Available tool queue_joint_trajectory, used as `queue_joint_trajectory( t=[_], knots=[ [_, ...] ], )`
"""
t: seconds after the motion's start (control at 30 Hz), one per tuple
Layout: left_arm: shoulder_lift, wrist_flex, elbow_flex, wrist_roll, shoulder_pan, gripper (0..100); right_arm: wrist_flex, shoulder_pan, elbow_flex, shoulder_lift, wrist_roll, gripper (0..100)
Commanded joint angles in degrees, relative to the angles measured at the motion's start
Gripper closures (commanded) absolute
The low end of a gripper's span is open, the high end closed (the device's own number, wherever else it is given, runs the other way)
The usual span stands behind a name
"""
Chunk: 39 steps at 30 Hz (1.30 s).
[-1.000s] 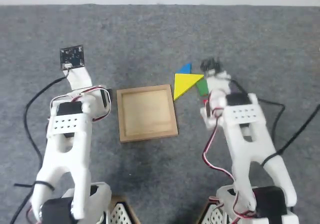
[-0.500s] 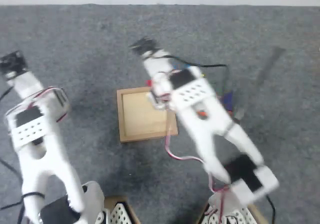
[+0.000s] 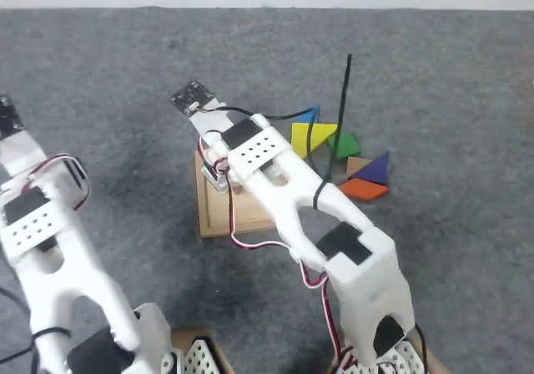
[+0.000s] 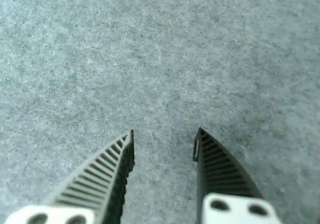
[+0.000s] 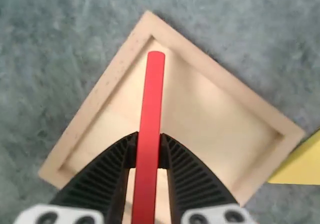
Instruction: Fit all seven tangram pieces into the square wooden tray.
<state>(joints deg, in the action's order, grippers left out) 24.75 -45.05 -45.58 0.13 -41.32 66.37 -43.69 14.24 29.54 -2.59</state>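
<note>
Grey carpet worktop [image 4: 150,44]. Right pincer [image 5: 149,136] clamped on red piece [image 5: 154,99] (held edge-on) above wooden tray [image 5: 120,66]. Left pincer [image 4: 164,139] gaping, nothing held, well apart from tray. Yellow triangle [image 3: 300,133] lies just beside tray.

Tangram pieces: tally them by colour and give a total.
red piece: 1
yellow piece: 1
blue piece: 1
green piece: 1
purple piece: 1
orange piece: 1
tan piece: 1
Total: 7
</note>
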Motion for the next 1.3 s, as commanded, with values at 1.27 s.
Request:
queue_joint_trajectory(
  t=[1.27],
  knots=[
    [2.1,1.4,0.7,-0.2,2.0,80,1.6,7.3,5.4,3.6,-5.2,63.0]
  ],
)
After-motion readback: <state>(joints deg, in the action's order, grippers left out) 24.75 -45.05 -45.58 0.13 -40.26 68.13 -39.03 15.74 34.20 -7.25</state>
